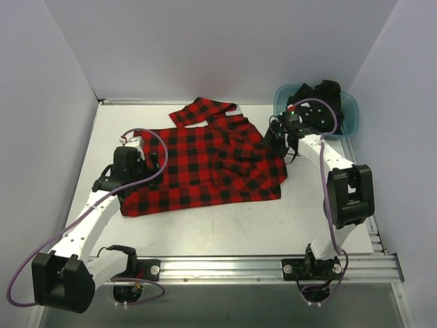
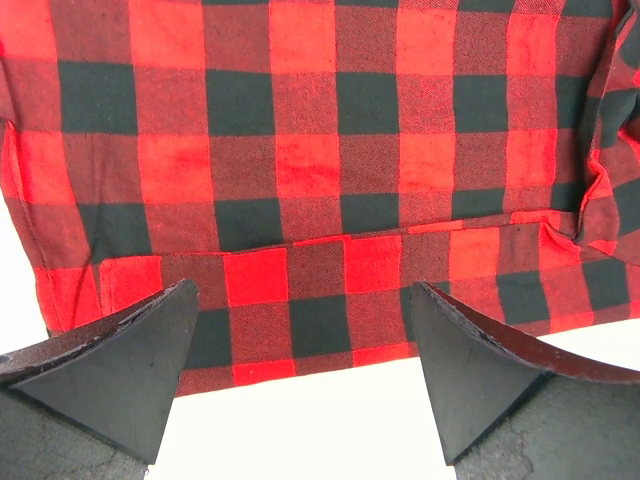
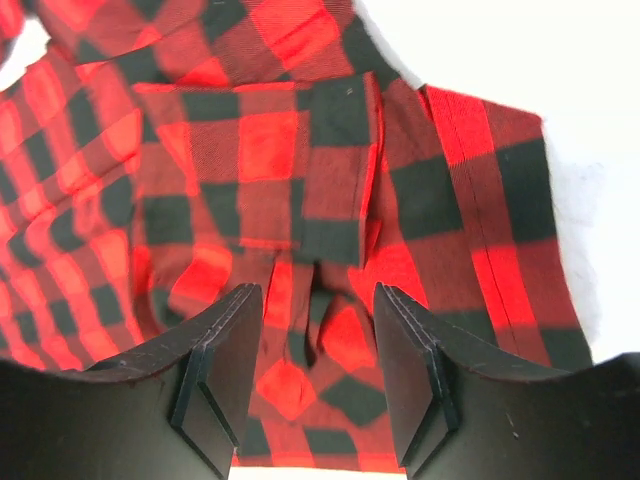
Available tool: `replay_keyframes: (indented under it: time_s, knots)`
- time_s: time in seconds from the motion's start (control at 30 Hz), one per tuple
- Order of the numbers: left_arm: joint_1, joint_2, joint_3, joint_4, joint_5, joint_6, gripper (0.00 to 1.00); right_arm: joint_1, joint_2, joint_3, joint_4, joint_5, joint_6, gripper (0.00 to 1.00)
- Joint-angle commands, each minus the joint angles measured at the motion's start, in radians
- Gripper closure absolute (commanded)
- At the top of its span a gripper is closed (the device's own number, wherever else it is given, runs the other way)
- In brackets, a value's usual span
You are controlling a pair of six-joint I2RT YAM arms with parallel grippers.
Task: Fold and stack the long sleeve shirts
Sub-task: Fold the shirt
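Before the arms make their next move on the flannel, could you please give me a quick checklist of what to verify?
1. Left gripper open: ok, jaws apart over the flannel shirt's edge.
2. Right gripper open: not ok, jaws closing above bunched cloth.
3. Flannel shirt lying flat: not ok, its right side is rumpled.
4. Black shirt clear of the work: ok, heaped in the teal tub.
5. Fingers touching cloth: cannot tell.

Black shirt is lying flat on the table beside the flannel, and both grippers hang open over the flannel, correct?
Two things are off: the black shirt is not on the table but bunched in the teal tub at the far right, as the top external view shows. The left gripper does hang open over the flannel, but the right gripper is closing.
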Motion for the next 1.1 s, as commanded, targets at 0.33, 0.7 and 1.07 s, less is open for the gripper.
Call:
replay_keyframes:
  time_s: [0.33,0.7,1.07]
  knots:
    - [-0.005,-0.047,-0.007,0.062,0.024,0.056,0.02,0.008,0.234,0.125,0.006,-0.024,0.068,0.53]
    - [-0.021,-0.052,-0.01,0.064,0.029,0.06,0.03,0.019,0.293,0.2,0.004,-0.093,-0.049,0.86]
    - [-0.022,-0.066,-0.012,0.064,0.018,0.062,0.03,0.273,0.151,0.319,-0.198,-0.079,-0.489,1.0]
